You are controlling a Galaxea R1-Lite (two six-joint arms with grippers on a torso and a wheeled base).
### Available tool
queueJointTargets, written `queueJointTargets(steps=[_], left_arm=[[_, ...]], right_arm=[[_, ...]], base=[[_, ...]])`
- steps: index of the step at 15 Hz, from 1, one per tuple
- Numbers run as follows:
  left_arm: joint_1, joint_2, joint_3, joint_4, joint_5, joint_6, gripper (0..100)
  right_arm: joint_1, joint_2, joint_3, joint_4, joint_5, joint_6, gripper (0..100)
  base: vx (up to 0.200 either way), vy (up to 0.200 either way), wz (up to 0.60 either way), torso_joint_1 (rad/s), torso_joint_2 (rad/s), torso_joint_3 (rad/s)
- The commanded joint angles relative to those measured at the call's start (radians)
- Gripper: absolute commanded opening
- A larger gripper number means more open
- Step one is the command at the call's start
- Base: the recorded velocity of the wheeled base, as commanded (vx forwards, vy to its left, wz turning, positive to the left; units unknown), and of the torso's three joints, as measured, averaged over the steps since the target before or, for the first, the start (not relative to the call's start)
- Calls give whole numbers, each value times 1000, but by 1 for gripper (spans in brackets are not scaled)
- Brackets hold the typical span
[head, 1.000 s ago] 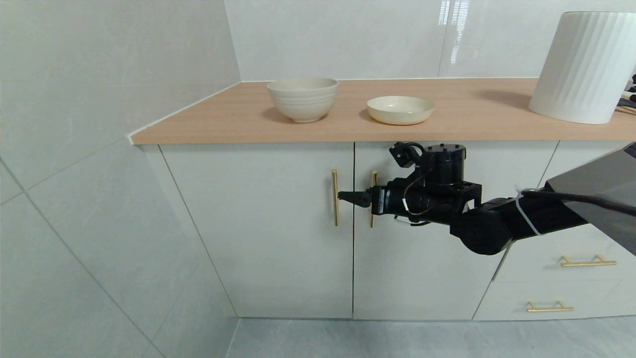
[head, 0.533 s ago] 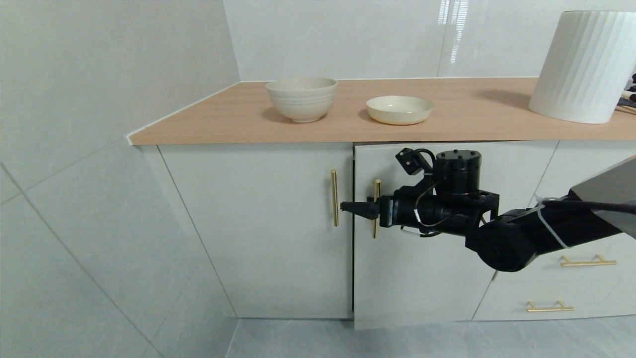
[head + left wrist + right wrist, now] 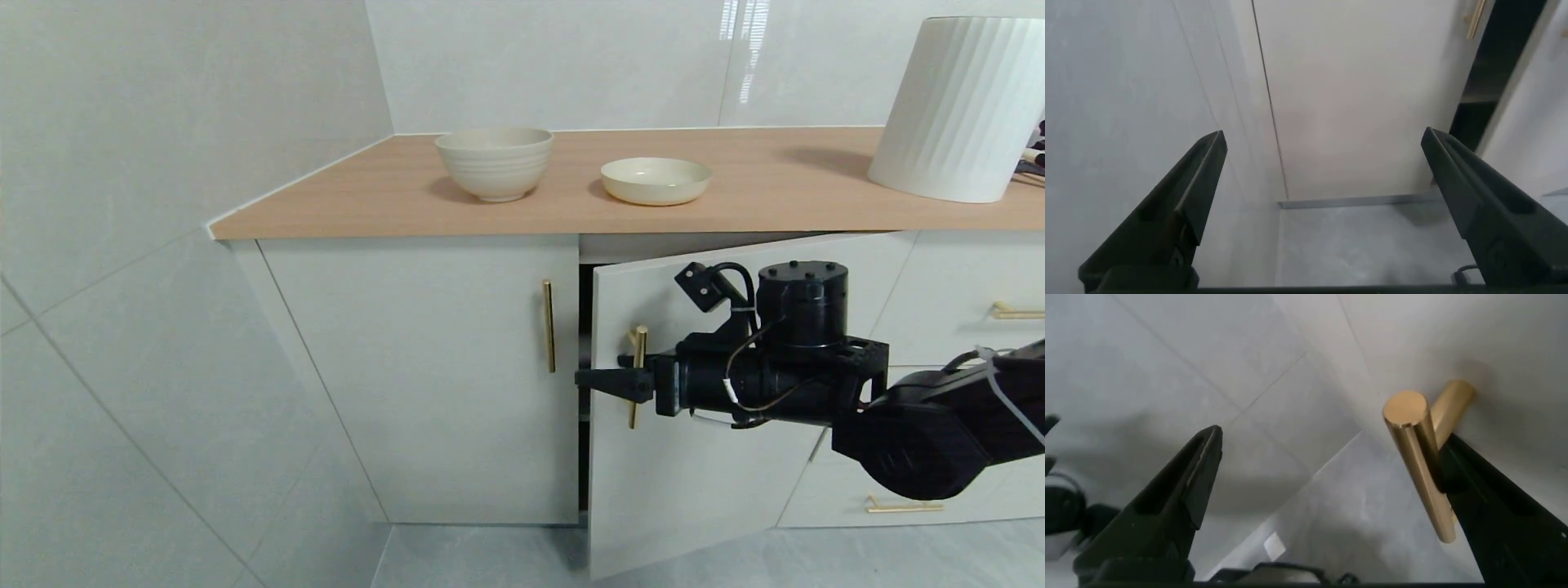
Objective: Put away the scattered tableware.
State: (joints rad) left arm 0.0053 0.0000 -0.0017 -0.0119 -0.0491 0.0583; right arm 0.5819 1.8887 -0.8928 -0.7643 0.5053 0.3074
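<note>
A deep cream bowl (image 3: 495,162) and a shallow cream dish (image 3: 655,180) stand on the wooden countertop (image 3: 767,204). Below them, my right gripper (image 3: 608,382) sits at the gold handle (image 3: 636,374) of the right cabinet door (image 3: 694,482), which hangs partly open with a dark gap beside it. In the right wrist view the gripper (image 3: 1331,449) is open, and the handle (image 3: 1421,461) lies just inside one finger. My left gripper (image 3: 1323,139) is open and holds nothing, facing the shut left door and the floor.
A tall white ribbed container (image 3: 963,106) stands at the counter's right end. The left door (image 3: 424,367) is shut, with its own gold handle (image 3: 549,325). Drawers with gold pulls (image 3: 1016,310) lie right of the open door. A tiled wall runs along the left.
The right cabinet door has swung from shut to partly open. My right gripper has drawn back toward me, staying at the handle.
</note>
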Motion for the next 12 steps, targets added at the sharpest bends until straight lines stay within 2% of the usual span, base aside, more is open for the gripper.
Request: queueJointTargets(steps=[1,3,5,7,8,9,11,12], left_arm=[[1,0,0,0,0,9,100],[1,0,-11,-3,2,38,100],[1,43,-155,36,-21,38,100],[1,264,-366,95,-113,38,100],[1,325,-397,95,-133,38,100],[1,545,-475,92,-158,40,100],[-10,755,-532,79,-158,40,100],[-57,822,-544,53,-149,38,100]], right_arm=[[7,-72,72,0,2,-1,100],[29,-103,92,0,1,-1,100],[32,-134,130,0,1,-1,100],[33,-165,186,0,2,-1,100],[32,-172,199,0,2,-1,100],[33,-203,235,-1,2,-2,100],[33,-240,244,-1,2,-2,100],[42,-258,248,0,5,-1,100]], base=[[0,0,0,0,0,0],[0,0,0,0,0,0],[0,0,0,0,0,0],[0,0,0,0,0,0],[0,0,0,0,0,0],[0,0,0,0,0,0],[0,0,0,0,0,0],[0,0,0,0,0,0]])
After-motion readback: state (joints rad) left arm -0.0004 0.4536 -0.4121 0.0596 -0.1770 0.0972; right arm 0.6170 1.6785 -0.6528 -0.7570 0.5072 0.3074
